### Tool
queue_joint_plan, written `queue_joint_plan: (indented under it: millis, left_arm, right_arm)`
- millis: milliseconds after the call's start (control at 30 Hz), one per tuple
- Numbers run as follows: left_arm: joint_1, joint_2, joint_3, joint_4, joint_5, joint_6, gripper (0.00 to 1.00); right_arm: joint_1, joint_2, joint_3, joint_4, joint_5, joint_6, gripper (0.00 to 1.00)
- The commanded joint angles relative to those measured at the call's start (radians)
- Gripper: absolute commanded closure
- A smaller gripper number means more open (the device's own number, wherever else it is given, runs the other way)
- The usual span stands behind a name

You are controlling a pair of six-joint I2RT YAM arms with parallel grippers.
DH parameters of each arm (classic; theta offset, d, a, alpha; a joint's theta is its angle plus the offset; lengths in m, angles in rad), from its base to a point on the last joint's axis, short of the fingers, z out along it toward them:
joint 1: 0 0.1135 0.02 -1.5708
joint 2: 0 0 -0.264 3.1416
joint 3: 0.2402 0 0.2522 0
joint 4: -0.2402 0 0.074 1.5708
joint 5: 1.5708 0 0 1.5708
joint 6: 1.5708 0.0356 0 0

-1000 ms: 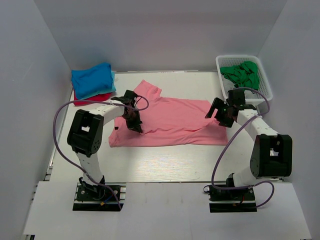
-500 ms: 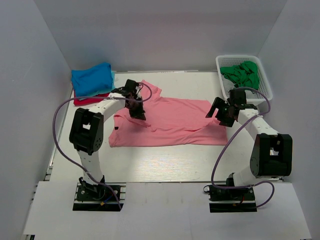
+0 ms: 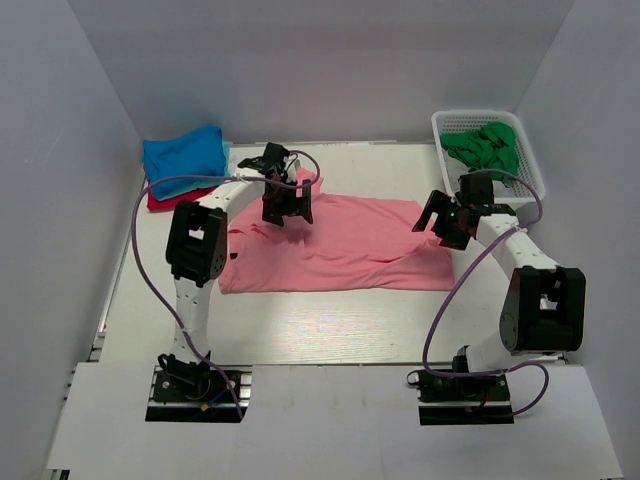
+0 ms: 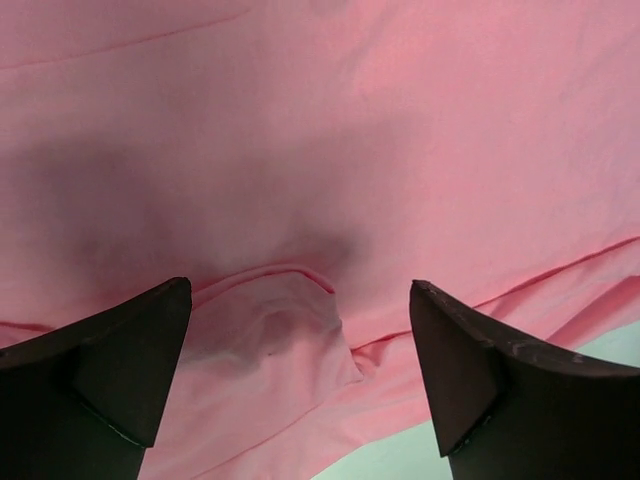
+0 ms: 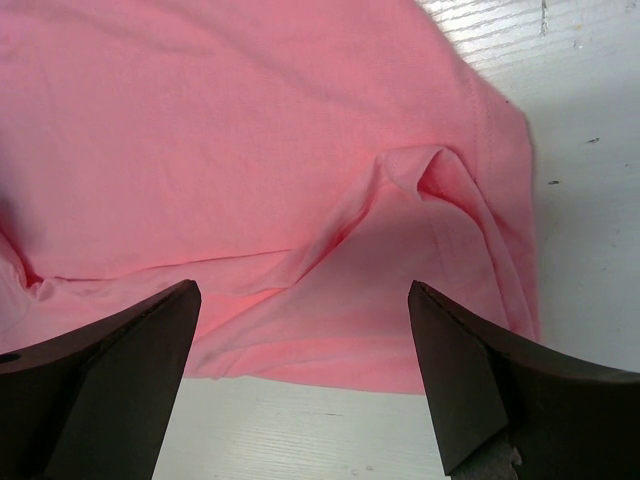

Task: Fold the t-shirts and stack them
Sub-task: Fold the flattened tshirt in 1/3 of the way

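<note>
A salmon-pink t-shirt (image 3: 345,250) lies spread across the middle of the table, with a fold of its cloth turned over near its far left. My left gripper (image 3: 286,206) hovers open just over that fold. In the left wrist view the small turned-over flap (image 4: 275,335) sits between the wide-apart fingers of the left gripper (image 4: 300,375), which hold nothing. My right gripper (image 3: 441,226) is open above the shirt's right edge. The right wrist view shows a wrinkle (image 5: 430,175) in the pink cloth ahead of the right gripper (image 5: 300,385). A folded blue t-shirt (image 3: 185,155) rests on a red one (image 3: 165,199) at the far left.
A white basket (image 3: 531,168) at the far right corner holds crumpled green cloth (image 3: 485,148). White walls close in the table on the left, back and right. Bare white tabletop (image 3: 330,320) runs between the pink shirt and the arm bases.
My left gripper moved away from me and to the right over the pink shirt, dragging cloth with it, then opened and let go. The right arm stayed where it was.
</note>
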Motion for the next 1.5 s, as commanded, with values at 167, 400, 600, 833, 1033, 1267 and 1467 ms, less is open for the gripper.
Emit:
queue_joint_plan:
  millis: [167,400,600,833,1033,1267,1467]
  left_arm:
    - [-0.005,-0.211,-0.068,0.046,-0.035,0.046,0.00]
    - [0.018,-0.328,-0.213,0.063,-0.067,0.010,0.00]
    - [0.027,-0.365,-0.382,0.090,-0.089,-0.075,0.00]
    - [0.061,-0.376,-0.589,0.163,-0.123,-0.142,0.00]
    - [0.080,-0.435,-0.719,0.163,-0.123,-0.188,0.00]
    - [0.089,-0.491,-0.777,0.129,-0.120,-0.188,0.00]
    - [0.089,-0.587,-0.824,0.077,-0.095,-0.188,0.00]
  right_arm:
    - [0.040,-0.003,0.038,-0.001,0.079,-0.080,0.10]
    - [0.092,0.051,-0.009,0.057,0.076,-0.090,0.10]
    - [0.087,0.190,-0.014,0.193,0.033,0.008,0.10]
    - [0.041,0.242,-0.016,0.191,0.120,0.135,0.10]
    - [0.008,0.209,-0.080,0.123,0.296,0.166,0.10]
    - [0.005,0.161,-0.141,0.089,0.268,0.140,0.10]
    - [0.057,0.028,-0.230,0.079,0.051,0.036,0.10]
